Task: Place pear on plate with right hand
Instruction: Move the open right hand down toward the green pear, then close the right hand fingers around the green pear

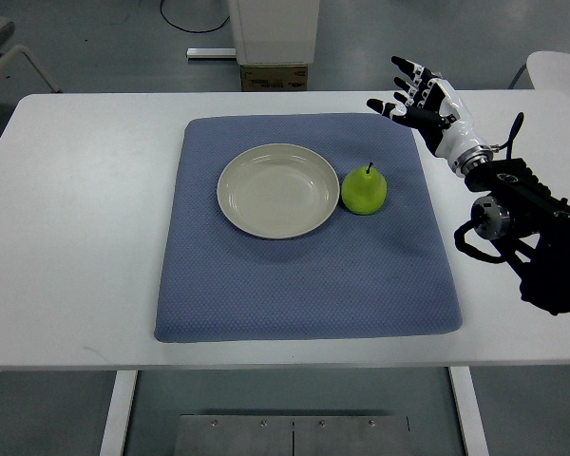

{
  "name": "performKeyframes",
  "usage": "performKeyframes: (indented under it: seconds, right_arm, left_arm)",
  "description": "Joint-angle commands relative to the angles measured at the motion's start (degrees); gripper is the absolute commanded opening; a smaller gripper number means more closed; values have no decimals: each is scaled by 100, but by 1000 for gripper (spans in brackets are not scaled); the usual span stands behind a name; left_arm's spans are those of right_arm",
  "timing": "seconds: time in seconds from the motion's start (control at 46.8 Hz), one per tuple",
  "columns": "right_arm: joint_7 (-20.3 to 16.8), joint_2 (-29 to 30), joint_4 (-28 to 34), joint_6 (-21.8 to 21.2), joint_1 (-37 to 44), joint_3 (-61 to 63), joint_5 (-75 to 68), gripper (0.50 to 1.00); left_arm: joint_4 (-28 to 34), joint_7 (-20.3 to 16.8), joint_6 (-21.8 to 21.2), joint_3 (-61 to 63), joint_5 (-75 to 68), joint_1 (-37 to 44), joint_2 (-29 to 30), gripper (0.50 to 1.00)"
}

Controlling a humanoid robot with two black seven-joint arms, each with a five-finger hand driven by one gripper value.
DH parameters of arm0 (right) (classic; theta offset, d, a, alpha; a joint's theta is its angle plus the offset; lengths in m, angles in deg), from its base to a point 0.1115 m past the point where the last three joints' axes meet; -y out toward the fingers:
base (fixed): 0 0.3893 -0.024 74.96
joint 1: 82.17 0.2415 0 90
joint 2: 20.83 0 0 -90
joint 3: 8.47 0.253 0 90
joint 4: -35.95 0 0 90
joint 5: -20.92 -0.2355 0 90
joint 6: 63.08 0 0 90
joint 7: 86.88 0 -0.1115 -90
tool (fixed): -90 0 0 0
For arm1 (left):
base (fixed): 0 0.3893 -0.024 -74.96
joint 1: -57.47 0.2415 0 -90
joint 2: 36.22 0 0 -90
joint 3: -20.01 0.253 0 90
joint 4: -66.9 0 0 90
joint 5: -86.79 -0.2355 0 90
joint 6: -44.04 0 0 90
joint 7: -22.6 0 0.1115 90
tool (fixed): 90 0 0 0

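Right hand (420, 98): white-and-black, fingered, entering from the picture's right edge on a black forearm. Fingers spread and holding nothing. It hangs over the far right corner of the mat, apart from the pear. The splayed fingers read as readiness for a grasp not yet begun.

Left hand: not in view.

Pear (364, 190): green, upright on its base, dark stem pointing up. It stands on the mat just beside the plate's right rim, so close that touching or a hair apart cannot be told. It lies on the side the right arm comes from, which suits the hand named in the task. Not yet on the plate.

Plate (278, 190): round, pale cream, shallow, nothing in it. It sits a little above the mat's centre, its bowl free to receive the fruit.

Mat (304, 285): blue-grey textured cloth, roughly square, carrying plate and pear. Judged to give grip so the plate does not slide and the pear does not roll.

Table (76, 237): white, carrying the mat.

Step in hand: approach. The pear's rounded, tapering body probably calls for fingers closing round its widest part; a sideways nudge could topple it against the plate.
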Motion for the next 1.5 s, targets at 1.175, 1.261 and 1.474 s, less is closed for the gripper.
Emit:
performKeyframes:
  seconds: [1.175, 1.261, 1.474]
  right_arm:
    - [982, -172, 493, 867, 43, -2031, 405, 989]
    - [982, -163, 441, 911, 43, -2154, 405, 989]
    - [982, -5, 142, 946, 43, -2436, 405, 987]
  left_arm:
    - [0, 0, 1, 0, 0, 0, 0, 1000]
    - [0, 0, 1, 0, 0, 0, 0, 1000]
    - [0, 0, 1, 0, 0, 0, 0, 1000]
